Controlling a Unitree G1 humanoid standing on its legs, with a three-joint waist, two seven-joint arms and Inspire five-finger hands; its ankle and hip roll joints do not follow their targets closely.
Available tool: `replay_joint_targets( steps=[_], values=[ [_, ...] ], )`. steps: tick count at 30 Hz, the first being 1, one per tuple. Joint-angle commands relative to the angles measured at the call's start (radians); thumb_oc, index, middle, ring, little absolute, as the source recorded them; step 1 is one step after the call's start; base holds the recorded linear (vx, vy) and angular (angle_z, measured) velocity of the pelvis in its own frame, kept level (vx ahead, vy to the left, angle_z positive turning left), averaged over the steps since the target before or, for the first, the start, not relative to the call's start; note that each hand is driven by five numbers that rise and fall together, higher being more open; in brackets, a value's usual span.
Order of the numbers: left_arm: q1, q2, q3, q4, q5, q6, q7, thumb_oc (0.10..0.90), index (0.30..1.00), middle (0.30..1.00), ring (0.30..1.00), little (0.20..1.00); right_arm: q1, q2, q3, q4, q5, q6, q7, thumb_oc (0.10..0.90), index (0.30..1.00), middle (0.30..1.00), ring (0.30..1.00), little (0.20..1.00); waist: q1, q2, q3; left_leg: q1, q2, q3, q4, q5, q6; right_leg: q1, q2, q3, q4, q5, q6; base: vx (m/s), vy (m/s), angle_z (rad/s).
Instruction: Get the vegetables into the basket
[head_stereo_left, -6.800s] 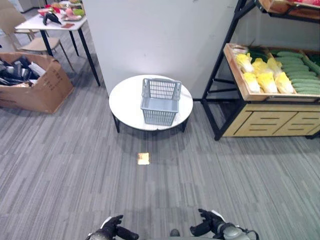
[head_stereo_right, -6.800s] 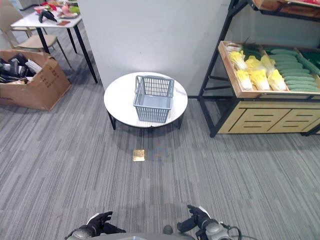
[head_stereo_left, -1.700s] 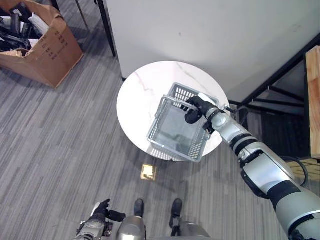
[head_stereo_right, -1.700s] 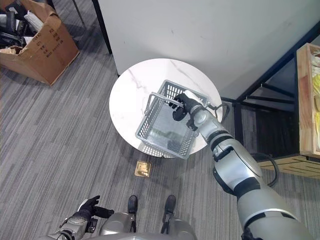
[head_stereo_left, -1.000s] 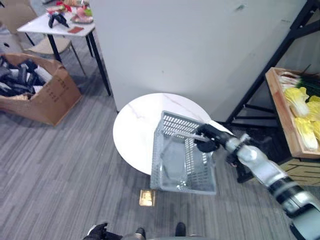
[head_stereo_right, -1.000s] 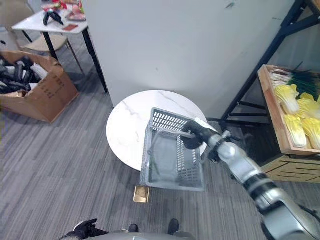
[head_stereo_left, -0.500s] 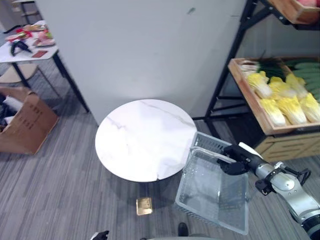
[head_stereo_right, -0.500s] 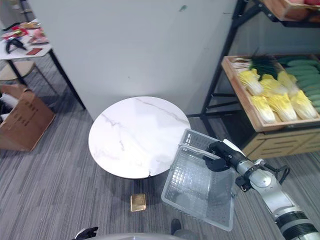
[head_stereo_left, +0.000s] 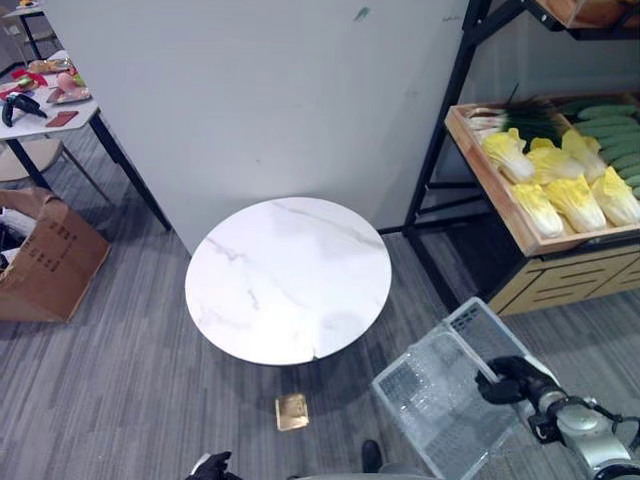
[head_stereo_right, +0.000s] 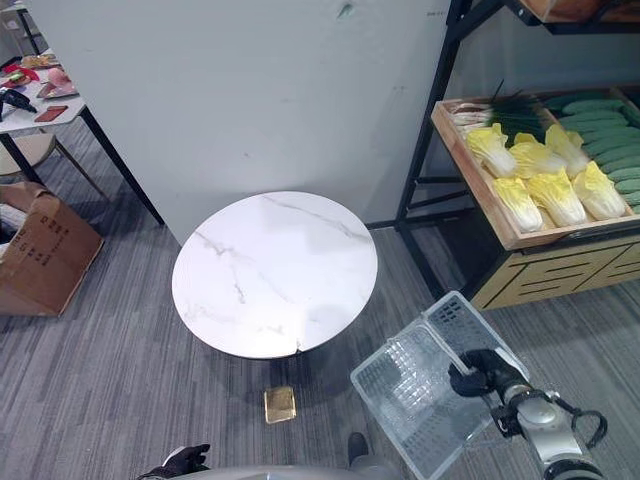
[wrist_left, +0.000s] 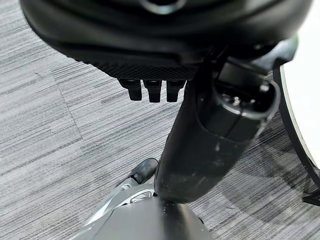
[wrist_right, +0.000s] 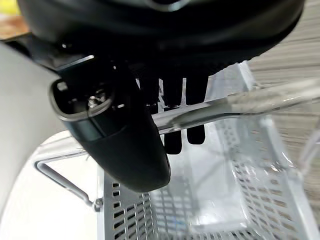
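Observation:
The grey plastic basket (head_stereo_left: 440, 400) hangs tilted above the floor, to the right of the round white table (head_stereo_left: 288, 278). My right hand (head_stereo_left: 512, 384) is shut on the basket's wire handle (wrist_right: 240, 102), its fingers (wrist_right: 172, 135) curled over the bar. The basket holds nothing. Yellow-green cabbages (head_stereo_left: 560, 190), cucumbers (head_stereo_left: 612, 140) and green onions (head_stereo_left: 520, 112) lie in a wooden crate (head_stereo_left: 500, 190) on the black shelf at the right. My left hand (head_stereo_right: 182, 461) hangs low at the view's bottom edge, its fingers relaxed and holding nothing.
A white wall panel (head_stereo_left: 270, 90) stands behind the table. At the left are a cardboard box (head_stereo_left: 45, 265) and a small white table (head_stereo_left: 50, 105) with odds and ends. A brass floor plate (head_stereo_left: 291, 411) sits in the grey carpet.
The basket has left the tabletop: my right hand carried it right and up, off the table and toward the shelf. The table now stands bare. The camera has shifted too.

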Motion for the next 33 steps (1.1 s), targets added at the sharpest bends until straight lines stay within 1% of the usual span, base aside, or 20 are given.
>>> replay_joint_targets(
  steps=[1, 2, 5, 9, 10, 12, 13, 16, 19, 28, 29, 33],
  values=[
    [-0.055, -0.007, -0.034, 0.045, 0.004, -0.028, -0.005, 0.900, 1.000, 1.000, 1.000, 1.000, -0.130, 0.001, -0.119, -0.013, 0.091, -0.101, -0.063, 0.400, 0.300, 0.300, 0.300, 0.300, 0.015, -0.046, -0.031, 0.000, -0.024, -0.045, 0.006, -0.065, 0.005, 0.053, -0.025, -0.005, 0.038, -0.082, 0.039, 0.05, -0.012, 0.03],
    [-0.054, -0.008, -0.034, 0.047, 0.003, -0.029, -0.001, 0.900, 1.000, 1.000, 1.000, 1.000, -0.114, 0.043, -0.146, 0.040, 0.117, -0.106, -0.087, 0.400, 0.300, 0.300, 0.300, 0.300, 0.012, -0.041, -0.030, 0.003, -0.023, -0.045, 0.006, -0.067, 0.004, 0.056, -0.024, -0.006, 0.040, -0.087, 0.038, 0.05, -0.010, 0.03],
    [-0.054, -0.005, -0.036, 0.048, 0.006, -0.027, 0.006, 0.900, 1.000, 1.000, 1.000, 1.000, -0.104, 0.091, -0.157, 0.136, 0.126, -0.108, -0.115, 0.400, 0.300, 0.300, 0.300, 0.300, 0.010, -0.038, -0.028, 0.007, -0.023, -0.045, 0.006, -0.069, 0.002, 0.061, -0.022, -0.006, 0.040, -0.093, 0.037, 0.05, -0.016, 0.06],
    [-0.057, -0.004, -0.041, 0.047, 0.001, -0.028, 0.012, 0.900, 1.000, 1.000, 1.000, 1.000, -0.099, 0.121, -0.164, 0.205, 0.137, -0.108, -0.132, 0.400, 0.300, 0.300, 0.300, 0.300, 0.009, -0.037, -0.027, 0.008, -0.023, -0.050, 0.006, -0.069, 0.002, 0.066, -0.022, -0.010, 0.040, -0.094, 0.036, 0.02, -0.008, 0.07],
    [-0.060, -0.006, -0.045, 0.046, 0.000, -0.030, 0.019, 0.900, 1.000, 1.000, 1.000, 1.000, -0.097, 0.140, -0.168, 0.244, 0.153, -0.111, -0.141, 0.400, 0.300, 0.300, 0.300, 0.300, 0.009, -0.036, -0.028, 0.009, -0.023, -0.053, 0.006, -0.070, 0.002, 0.068, -0.023, -0.016, 0.039, -0.094, 0.036, 0.02, 0.006, 0.06],
    [-0.060, -0.007, -0.045, 0.046, -0.004, -0.031, 0.020, 0.900, 1.000, 1.000, 1.000, 1.000, -0.096, 0.151, -0.170, 0.260, 0.162, -0.111, -0.142, 0.400, 0.300, 0.300, 0.300, 0.300, 0.009, -0.036, -0.028, 0.009, -0.023, -0.055, 0.006, -0.070, 0.002, 0.069, -0.024, -0.017, 0.038, -0.094, 0.036, 0.03, 0.012, 0.05],
    [-0.059, -0.010, -0.048, 0.043, -0.008, -0.032, 0.026, 0.900, 1.000, 1.000, 1.000, 1.000, -0.089, 0.175, -0.163, 0.282, 0.172, -0.112, -0.144, 0.400, 0.300, 0.300, 0.300, 0.300, 0.009, -0.035, -0.029, 0.012, -0.024, -0.056, 0.006, -0.072, 0.002, 0.071, -0.023, -0.016, 0.039, -0.097, 0.036, 0.03, 0.022, 0.03],
    [-0.058, -0.011, -0.046, 0.043, -0.009, -0.031, 0.030, 0.900, 1.000, 1.000, 1.000, 1.000, -0.081, 0.193, -0.157, 0.289, 0.174, -0.113, -0.143, 0.400, 0.300, 0.300, 0.300, 0.300, 0.009, -0.035, -0.028, 0.015, -0.026, -0.055, 0.006, -0.075, 0.005, 0.071, -0.024, -0.015, 0.042, -0.098, 0.037, 0.02, 0.030, 0.00],
    [-0.048, -0.013, -0.037, 0.045, -0.002, -0.032, 0.035, 0.900, 1.000, 1.000, 1.000, 1.000, -0.055, 0.224, -0.152, 0.276, 0.186, -0.112, -0.138, 0.400, 0.300, 0.300, 0.300, 0.300, 0.000, -0.034, -0.026, 0.026, -0.035, -0.043, 0.006, -0.087, 0.015, 0.068, -0.029, 0.001, 0.055, -0.095, 0.048, 0.02, 0.112, -0.03],
    [-0.054, 0.002, -0.030, 0.045, 0.010, -0.040, 0.037, 0.900, 1.000, 1.000, 1.000, 1.000, -0.056, 0.243, -0.139, 0.289, 0.185, -0.109, -0.133, 0.400, 0.300, 0.300, 0.300, 0.300, -0.015, -0.025, -0.006, 0.019, -0.055, 0.017, 0.006, -0.102, 0.038, 0.015, -0.039, 0.067, 0.072, -0.041, 0.081, -0.03, 0.121, -0.26],
    [-0.064, 0.005, -0.036, 0.045, 0.018, -0.041, 0.038, 0.900, 1.000, 1.000, 1.000, 1.000, -0.056, 0.253, -0.141, 0.293, 0.193, -0.109, -0.133, 0.400, 0.300, 0.300, 0.300, 0.300, -0.028, -0.024, 0.006, 0.012, -0.061, 0.030, 0.006, -0.106, 0.045, -0.008, -0.043, 0.082, 0.093, -0.024, 0.090, -0.07, 0.138, -0.33],
    [-0.080, 0.009, -0.045, 0.046, 0.026, -0.044, 0.042, 0.900, 1.000, 1.000, 1.000, 1.000, -0.060, 0.265, -0.131, 0.284, 0.199, -0.111, -0.132, 0.400, 0.300, 0.300, 0.300, 0.300, -0.051, -0.018, 0.024, 0.008, -0.069, 0.074, 0.006, -0.118, 0.053, -0.046, -0.044, 0.116, 0.117, -0.001, 0.109, -0.05, 0.148, -0.33]
  ],
)
